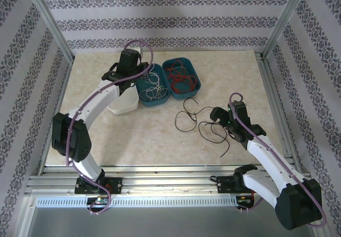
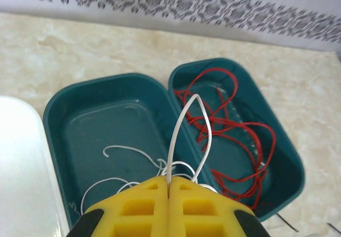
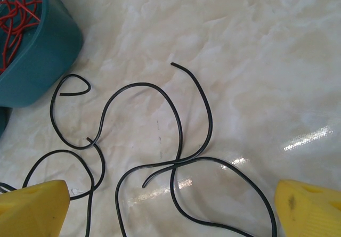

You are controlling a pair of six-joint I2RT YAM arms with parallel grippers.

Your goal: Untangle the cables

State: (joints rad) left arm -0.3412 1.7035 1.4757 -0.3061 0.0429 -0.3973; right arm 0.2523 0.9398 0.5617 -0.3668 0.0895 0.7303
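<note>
In the top view, the left hand (image 1: pixel 138 81) is largely hidden beneath its own wrist, above the left teal tray (image 1: pixel 154 104) where the white cables (image 1: pixel 154 90) lie; its jaws cannot be made out there. Red cables (image 1: pixel 181 77) are gathered in the right teal tray (image 1: pixel 195 90). Black cables (image 1: pixel 197 122) are spread loose on the counter (image 1: pixel 133 141), just beside the right hand (image 1: pixel 217 114).

In the left wrist view, the yellow fingers (image 2: pixel 144 210) are pressed together and a white cable (image 2: pixel 175 130) is pinched between them, its loop standing above the tray. Further white strands are partly hidden behind the fingers.

In the right wrist view, the right hand is spread wide and nothing is held. Only its fingertips (image 3: pixel 32 207) are seen, cut off at the lower corners. The black cables lie on the counter between and ahead of them, with some loops cut off by the bottom edge.
</note>
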